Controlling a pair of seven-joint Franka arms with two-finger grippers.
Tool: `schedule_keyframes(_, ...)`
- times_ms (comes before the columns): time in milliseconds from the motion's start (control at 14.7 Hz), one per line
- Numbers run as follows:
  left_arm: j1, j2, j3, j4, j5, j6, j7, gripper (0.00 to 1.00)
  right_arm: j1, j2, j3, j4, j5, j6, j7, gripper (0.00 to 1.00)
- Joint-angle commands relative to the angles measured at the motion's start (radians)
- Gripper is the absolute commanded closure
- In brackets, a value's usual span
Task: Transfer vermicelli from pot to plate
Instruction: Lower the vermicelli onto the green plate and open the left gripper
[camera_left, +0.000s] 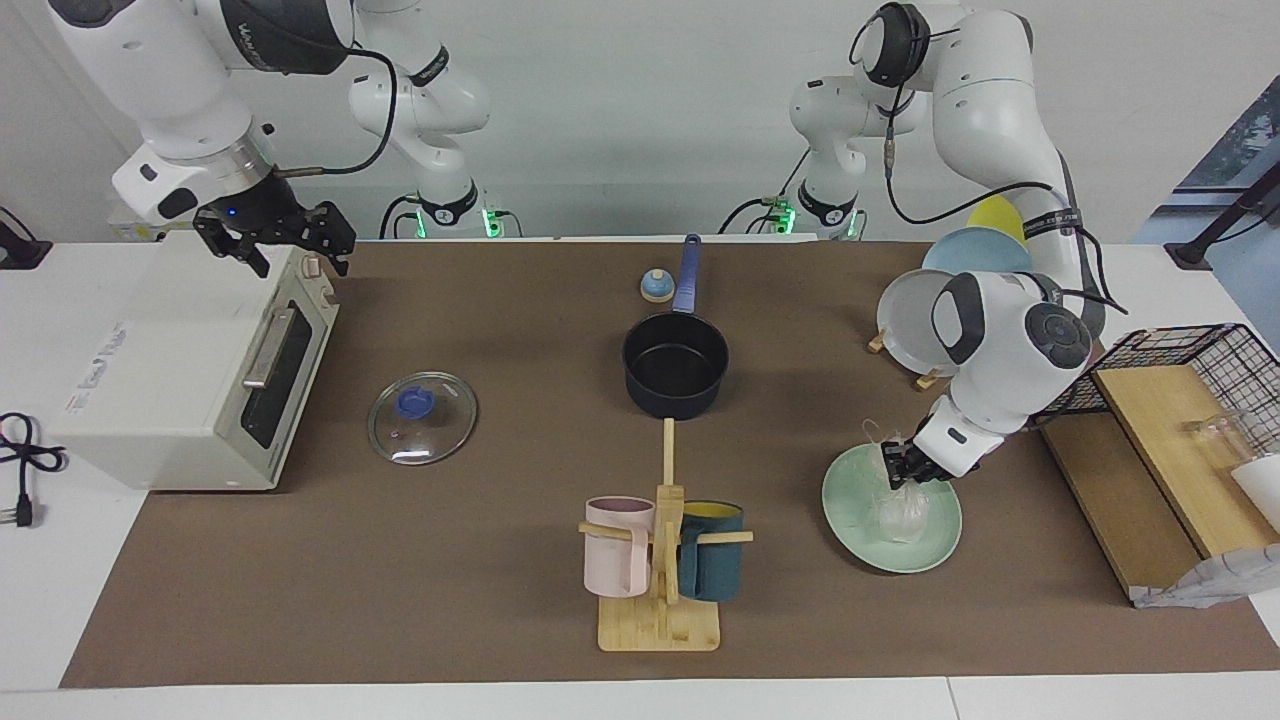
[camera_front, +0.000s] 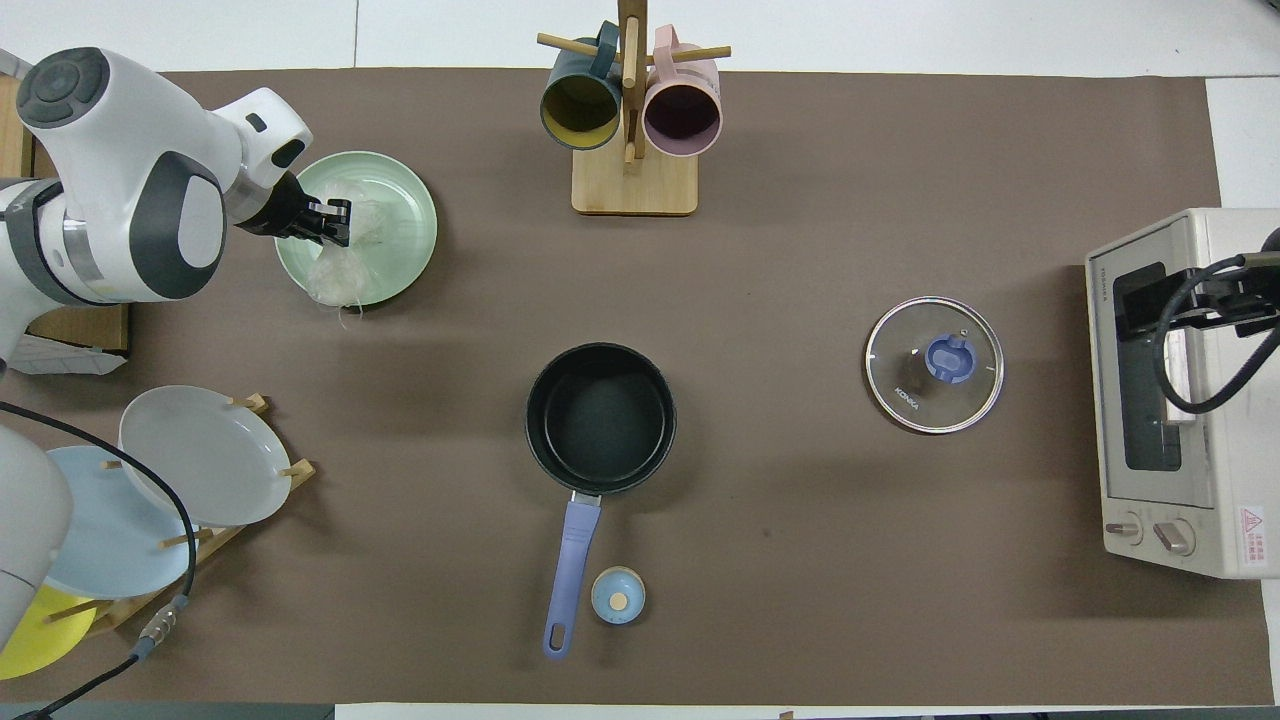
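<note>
My left gripper (camera_left: 900, 468) is low over the pale mint green plate (camera_left: 850, 505), shut on the vermicelli (camera_left: 903, 515). The whitish clump hangs from the fingers down onto the plate. In the overhead view the left gripper (camera_front: 330, 222) is over the plate (camera_front: 400, 200) and the vermicelli (camera_front: 338, 278) reaches the plate's rim nearest the robots. The dark navy pot (camera_left: 676, 365) stands mid-table with nothing inside, its blue handle toward the robots; it also shows in the overhead view (camera_front: 600, 418). My right gripper (camera_left: 280, 240) waits open above the toaster oven.
A wooden mug rack (camera_left: 660, 620) with a pink and a teal mug stands farther from the robots than the pot. A glass lid (camera_left: 422, 417) and a toaster oven (camera_left: 190, 370) are toward the right arm's end. A plate rack (camera_left: 920, 330), wire basket (camera_left: 1190, 370) and small blue knob (camera_left: 656, 287) are also there.
</note>
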Motion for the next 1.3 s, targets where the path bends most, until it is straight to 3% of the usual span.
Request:
schedule_keyframes(0,-0.004,-0.012,-0.001,-0.026,0.02,0.035,0.007,0.01,-0.009,-0.011,0.004,-0.004,0.011,-0.008,0.012,0.0)
schedule_keyframes(205,-0.005,-0.032,-0.001,-0.02,0.02,0.0,0.001,0.0,-0.009,-0.011,0.004,-0.004,0.011,-0.008,0.012,0.0)
schedule_keyframes(682,-0.004,-0.231,-0.001,-0.012,0.019,-0.206,-0.065,0.0,-0.009,-0.011,0.004,-0.004,0.011,-0.008,0.012,0.0)
schedule_keyframes(1227,0.021,-0.468,-0.001,-0.026,0.02,-0.526,-0.074,0.0,-0.009,-0.011,0.004,-0.004,0.011,-0.008,0.012,0.0)
